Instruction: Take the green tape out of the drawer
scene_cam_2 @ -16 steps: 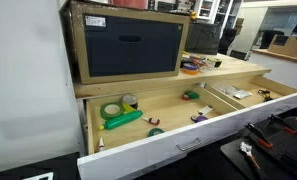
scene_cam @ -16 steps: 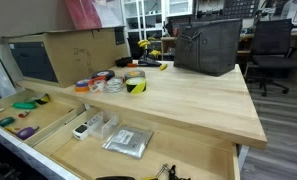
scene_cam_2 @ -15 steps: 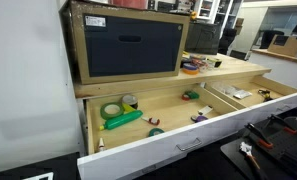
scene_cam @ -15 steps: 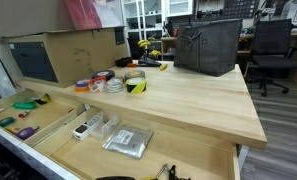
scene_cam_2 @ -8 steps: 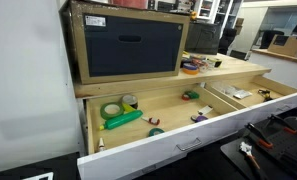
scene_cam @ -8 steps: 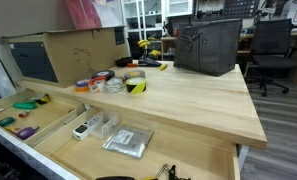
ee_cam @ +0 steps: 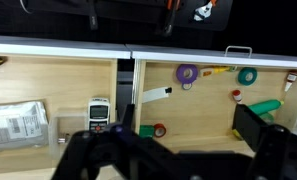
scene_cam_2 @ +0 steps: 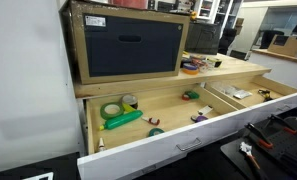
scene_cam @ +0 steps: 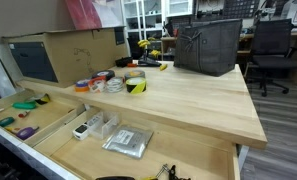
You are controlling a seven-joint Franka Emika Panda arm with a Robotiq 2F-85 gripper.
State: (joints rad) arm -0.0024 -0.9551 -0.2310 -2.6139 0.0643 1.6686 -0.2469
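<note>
The drawer (scene_cam_2: 178, 112) is pulled open below the workbench top; it shows in both exterior views and the wrist view (ee_cam: 198, 110). The green tape (ee_cam: 248, 75), a small green ring, lies flat on the drawer floor near the white front edge; it also shows in an exterior view (scene_cam_2: 155, 131). My gripper (ee_cam: 188, 140) shows in the wrist view and at the right edge of an exterior view. It hovers above the drawer with its dark fingers (ee_cam: 252, 126) wide apart and nothing between them. The tape lies apart from the gripper, beyond its right finger.
An elongated bright-green object (ee_cam: 267, 106), a purple roll (ee_cam: 186, 73), a small red roll (ee_cam: 160, 130) and a wooden divider (ee_cam: 136, 95) share the drawer. A larger tape roll (scene_cam_2: 111, 109) sits in the drawer's corner. A cardboard box (scene_cam_2: 128, 45) and tape rolls (scene_cam: 123, 82) stand on the bench top.
</note>
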